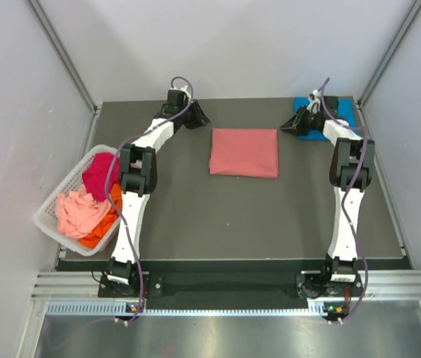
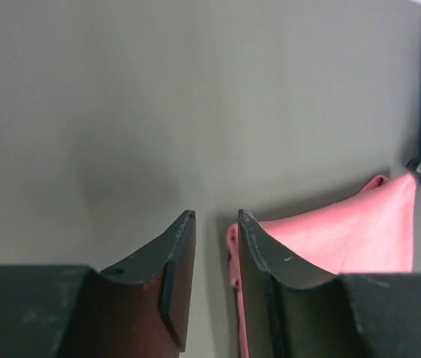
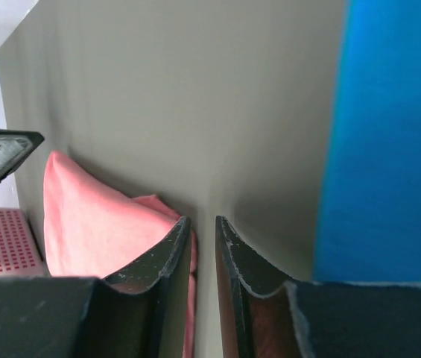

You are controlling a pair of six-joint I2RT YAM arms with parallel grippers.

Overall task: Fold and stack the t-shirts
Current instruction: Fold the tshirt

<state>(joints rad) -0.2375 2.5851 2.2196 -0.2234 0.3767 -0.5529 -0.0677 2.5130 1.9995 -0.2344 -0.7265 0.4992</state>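
With the left hand [image 2: 217, 216] and right hand [image 3: 202, 221] both released and empty, each should pinch every layer of the salmon-pink t-shirt [image 1: 244, 152] between them.

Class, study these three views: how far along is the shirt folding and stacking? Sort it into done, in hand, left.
Done: the blue shirt lies folded at the far right corner; the salmon shirt lies folded mid-table. In hand: nothing; the left gripper and right gripper hang empty, jaws slightly apart. Left: stacking those two, then the crumpled shirts in the basket.
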